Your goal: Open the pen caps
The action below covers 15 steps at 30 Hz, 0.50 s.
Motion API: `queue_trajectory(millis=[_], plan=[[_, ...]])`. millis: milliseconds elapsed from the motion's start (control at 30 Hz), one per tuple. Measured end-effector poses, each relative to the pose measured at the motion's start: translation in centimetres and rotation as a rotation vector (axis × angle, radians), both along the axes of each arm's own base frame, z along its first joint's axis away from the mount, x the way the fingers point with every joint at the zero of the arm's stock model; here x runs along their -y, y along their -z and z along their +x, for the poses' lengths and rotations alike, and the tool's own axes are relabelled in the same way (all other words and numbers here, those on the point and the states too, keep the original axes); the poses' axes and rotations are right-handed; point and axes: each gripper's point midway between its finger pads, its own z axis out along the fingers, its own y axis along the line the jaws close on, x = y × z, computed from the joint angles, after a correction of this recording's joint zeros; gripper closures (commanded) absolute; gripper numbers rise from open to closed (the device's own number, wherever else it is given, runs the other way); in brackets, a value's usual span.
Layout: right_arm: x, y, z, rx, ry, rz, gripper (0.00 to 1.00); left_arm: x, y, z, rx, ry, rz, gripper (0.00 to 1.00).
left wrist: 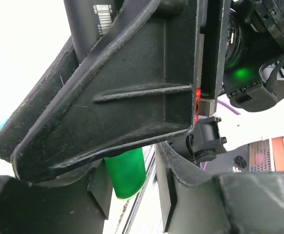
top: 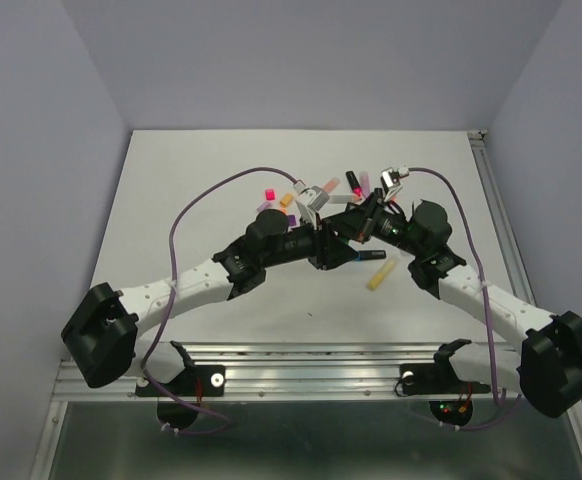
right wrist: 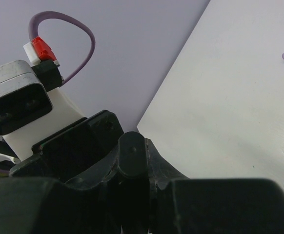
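The likeliest failure from here is a slip. The left gripper (top: 321, 238) has its jaws either side of the green cap (left wrist: 127, 175), but the left wrist view shows a thin line of light between the cap and one pad, so whether the cap is truly pinched cannot be told. A pull on a half-seated grip would probably drag the pads off the smooth plastic and leave the cap on. A second risk is that the black barrel (left wrist: 86, 19) above the cap twists or slides if it is not braced. The right gripper (top: 373, 222) is clenched tight, and its own view shows the end of the black barrel held between the dark fingers. The two wrists are also crowded nose to nose, so a pull off the pen's axis could knock one gripper into the other, or sweep the loose pieces below, such as the yellow pen (top: 379, 275) near the right forearm and the pink cap (top: 269, 194) beyond the left wrist. As for pose, both arms reach forward and inward from their bases and meet over the middle of the table (top: 201, 170), elbows out, the left gripper pointing toward the right one, with the capped pen between them, seemingly clear of the surface
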Motion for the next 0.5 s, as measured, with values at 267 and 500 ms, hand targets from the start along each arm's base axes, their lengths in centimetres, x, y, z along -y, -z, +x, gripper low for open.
queue_trajectory(millis=[267, 500], plan=[[0.0, -0.7, -0.3, 0.075, -0.023, -0.001, 0.99, -0.1, -0.1, 0.3, -0.041, -0.013, -0.017, 1.00], [0.1, -0.4, 0.8, 0.119, 0.029, -0.039, 0.99, -0.4, 0.1, 0.3, -0.039, -0.023, -0.037, 1.00]])
